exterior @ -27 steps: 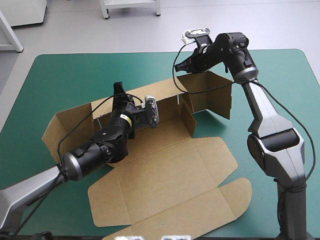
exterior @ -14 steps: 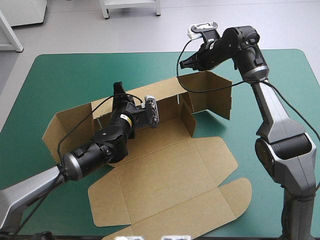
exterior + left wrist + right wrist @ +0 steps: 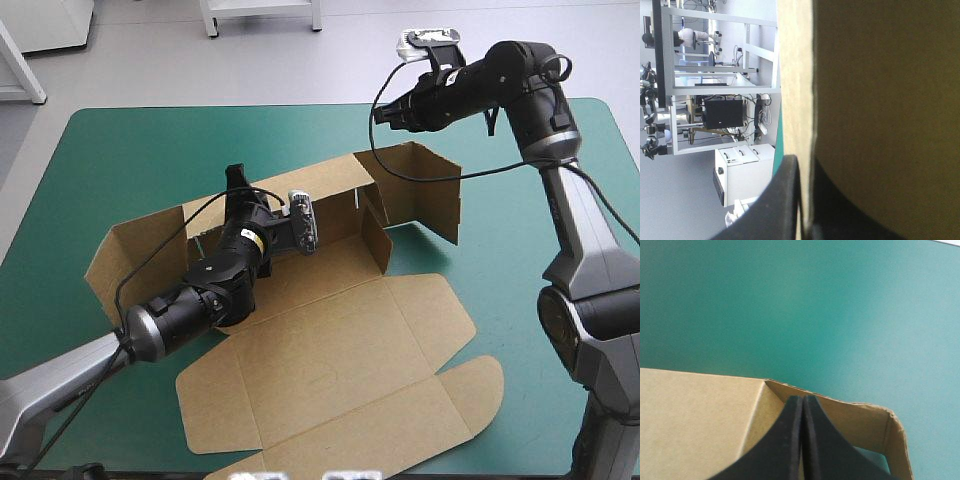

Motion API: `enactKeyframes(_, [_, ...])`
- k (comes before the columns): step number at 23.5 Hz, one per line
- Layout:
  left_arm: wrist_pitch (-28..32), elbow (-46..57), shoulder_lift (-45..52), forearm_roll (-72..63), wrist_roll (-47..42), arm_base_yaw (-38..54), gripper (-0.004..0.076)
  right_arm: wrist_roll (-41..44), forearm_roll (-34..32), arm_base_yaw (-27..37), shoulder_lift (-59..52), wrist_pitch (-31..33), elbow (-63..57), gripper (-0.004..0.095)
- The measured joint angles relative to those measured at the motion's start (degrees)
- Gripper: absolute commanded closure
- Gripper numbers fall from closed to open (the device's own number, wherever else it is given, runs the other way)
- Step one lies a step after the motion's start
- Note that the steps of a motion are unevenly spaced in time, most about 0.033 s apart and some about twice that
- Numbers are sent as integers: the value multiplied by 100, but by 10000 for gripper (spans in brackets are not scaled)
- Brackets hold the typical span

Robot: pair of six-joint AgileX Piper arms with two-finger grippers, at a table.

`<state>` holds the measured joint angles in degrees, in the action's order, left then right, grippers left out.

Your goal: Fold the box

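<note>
Two-arm set-up with the box [image 3: 350, 340], a cut sheet of brown board, lying about the middle of the counter [image 3: 130, 150], which has a teal-green cover.

Left: an end flap [image 3: 125, 255] of the box stands raised and splayed outward toward the counter's left edge. The left arm reaches in over the near-left part of the sheet.

Centre-left: the left tool [image 3: 237, 185] is clenched on the top edge of the long back wall [image 3: 320, 182], which stands upright. In the left wrist view the board [image 3: 880, 100] fills the field beside the tool [image 3: 802, 170], and the wall's edge runs between the two black fingers, one [image 3: 782, 200] on each face.

Centre: the base panel lies flat in front of the back wall. The lid panel and its rounded flaps lie flat toward the near edge of the counter.

Right: the right end wall [image 3: 432, 190] stands upright, bent forward from the back wall at a corner.

Far right: the right tool [image 3: 383, 116] is raised clear above and beyond that far right corner, touching no board. In the right wrist view its fingers [image 3: 802, 399] meet in one pointed arch, clenched on nothing. The corner of the box [image 3: 690, 415] lies under the tip and the bare cover [image 3: 790, 300] ahead.
</note>
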<state>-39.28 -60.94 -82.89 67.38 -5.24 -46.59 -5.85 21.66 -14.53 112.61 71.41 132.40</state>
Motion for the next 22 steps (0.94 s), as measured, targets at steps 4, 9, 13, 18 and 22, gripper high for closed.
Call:
enactKeyframes(4, [0,0,0,0,-11,0,732,-5,19,-12,37,-66,81,925])
enactKeyframes(9, [0,0,0,0,-17,0,732,-6,-64,-36,651,-125,390,924])
enactKeyframes(13, [0,0,0,0,-17,0,732,113,-88,-36,1104,-110,1203,924])
enactKeyframes(18, [0,0,0,0,-17,0,732,171,-156,-36,1200,-192,1440,924])
enactKeyframes(22, [0,0,0,-11,-17,0,732,171,-190,-36,1421,-201,1441,925])
